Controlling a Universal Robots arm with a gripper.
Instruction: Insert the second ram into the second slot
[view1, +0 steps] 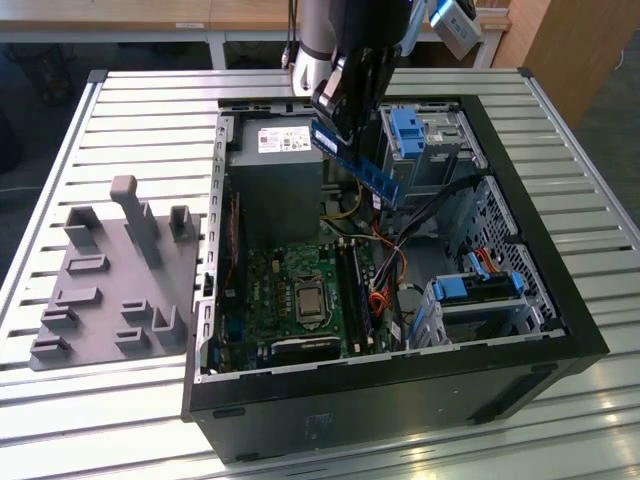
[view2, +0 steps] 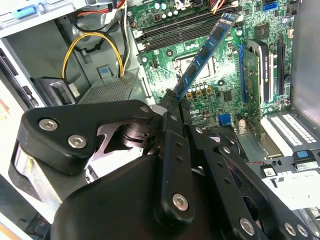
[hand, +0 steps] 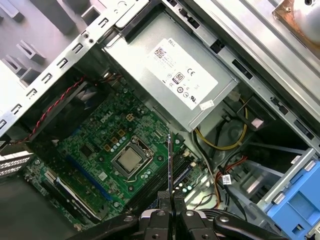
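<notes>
My gripper (view1: 338, 122) is shut on the second ram (view1: 358, 165), a thin dark-blue stick that hangs tilted above the open computer case (view1: 520, 350). In the second wrist view the ram (view2: 206, 51) juts out past the gripper (view2: 175, 99) over the green motherboard (view2: 225, 95). Seen edge-on in the first wrist view, the ram (hand: 170, 162) rises from the gripper (hand: 171, 201). The long black memory slots (view1: 358, 292) lie on the board well below the stick and apart from it. I cannot tell which one is the second slot.
A grey power supply (view1: 275, 165) fills the case's far corner. Blue drive-bay clips (view1: 408, 130) and a blue-handled drive cage (view1: 480, 290) stand on the exterior view's right. Cables (view1: 385, 245) cross beside the slots. A grey holder block (view1: 120, 270) sits outside the case on the exterior view's left.
</notes>
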